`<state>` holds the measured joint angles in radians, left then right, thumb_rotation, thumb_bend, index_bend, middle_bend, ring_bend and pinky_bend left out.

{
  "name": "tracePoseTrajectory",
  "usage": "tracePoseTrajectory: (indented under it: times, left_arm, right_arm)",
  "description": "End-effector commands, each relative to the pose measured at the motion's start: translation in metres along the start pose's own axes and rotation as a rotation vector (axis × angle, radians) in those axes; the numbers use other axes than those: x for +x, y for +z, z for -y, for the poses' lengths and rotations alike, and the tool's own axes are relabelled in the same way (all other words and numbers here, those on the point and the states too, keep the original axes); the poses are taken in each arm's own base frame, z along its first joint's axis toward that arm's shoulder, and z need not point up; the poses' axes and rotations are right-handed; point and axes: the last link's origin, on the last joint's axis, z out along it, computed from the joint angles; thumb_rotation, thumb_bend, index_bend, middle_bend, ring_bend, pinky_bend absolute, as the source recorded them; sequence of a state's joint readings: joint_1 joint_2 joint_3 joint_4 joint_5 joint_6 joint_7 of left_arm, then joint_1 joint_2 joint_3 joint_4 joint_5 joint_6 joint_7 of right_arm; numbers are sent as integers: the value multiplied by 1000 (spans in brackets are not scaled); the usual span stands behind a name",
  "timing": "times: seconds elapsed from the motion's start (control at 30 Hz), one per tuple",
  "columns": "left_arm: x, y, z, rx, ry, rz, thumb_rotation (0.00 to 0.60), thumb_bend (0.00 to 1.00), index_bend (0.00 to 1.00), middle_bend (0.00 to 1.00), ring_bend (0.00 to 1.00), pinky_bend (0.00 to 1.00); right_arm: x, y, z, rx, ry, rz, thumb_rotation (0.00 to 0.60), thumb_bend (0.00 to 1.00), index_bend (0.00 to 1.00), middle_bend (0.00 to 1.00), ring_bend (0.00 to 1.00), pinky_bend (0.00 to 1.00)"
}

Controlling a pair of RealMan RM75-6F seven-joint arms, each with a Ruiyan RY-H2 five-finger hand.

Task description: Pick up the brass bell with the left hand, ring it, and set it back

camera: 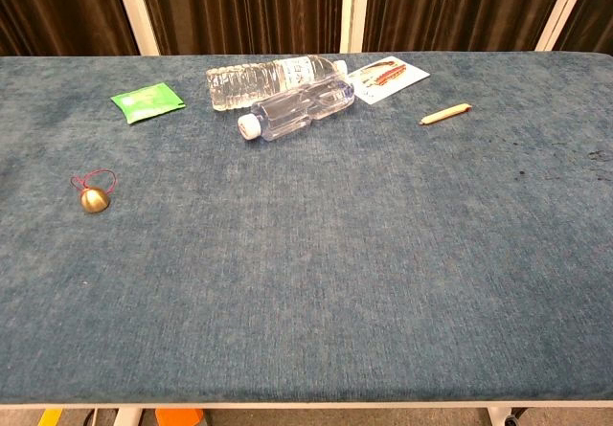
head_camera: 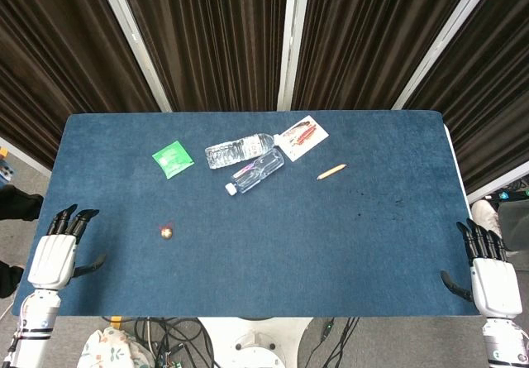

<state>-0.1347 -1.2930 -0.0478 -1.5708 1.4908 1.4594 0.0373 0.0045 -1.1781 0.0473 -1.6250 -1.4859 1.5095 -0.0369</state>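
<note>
A small brass bell [head_camera: 167, 232] with a red cord loop lies on the blue tablecloth, left of centre; the chest view shows the bell [camera: 94, 200] near the left edge with its cord behind it. My left hand [head_camera: 58, 252] hovers over the table's front left corner, fingers apart and holding nothing, well to the left of the bell. My right hand [head_camera: 489, 270] hovers over the front right corner, fingers spread and empty. Neither hand shows in the chest view.
Two clear plastic bottles [head_camera: 240, 151] [head_camera: 257, 172] lie on their sides at the back centre. A green packet [head_camera: 173, 159] lies to their left, a printed packet [head_camera: 302, 136] and a pencil-like stick [head_camera: 331, 171] to their right. Dark curtains hang behind the table [head_camera: 248, 277].
</note>
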Motion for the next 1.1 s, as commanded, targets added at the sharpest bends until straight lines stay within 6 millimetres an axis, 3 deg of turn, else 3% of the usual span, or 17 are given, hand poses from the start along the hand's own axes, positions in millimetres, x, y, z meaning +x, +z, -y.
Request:
tracePoseTrajectory:
  times: [0.03,0.4,0.7,1.1]
  left_arm:
    - [0,0,0,0,3,0,600,174,165,155,34,93]
    - [3,7,-4,-20,2,0,600,174,165,155,33,93]
    - [-4,39,-30,-108,-46,69,600,173,170,164,33,94]
    - [-35,81,-60,-158,-65,219,600,173,178,170,34,95]
  right_arm:
    - [0,0,0,-1,1,0,600,156,0,0,0,0]
    - [2,1,2,5,0,-4,600,157,0,0,0,0]
    - [5,2,0,6,-11,-10,600,156,0,0,0,0]
    - [7,5,0,8,-13,-13,600,156,0,0,0,0]
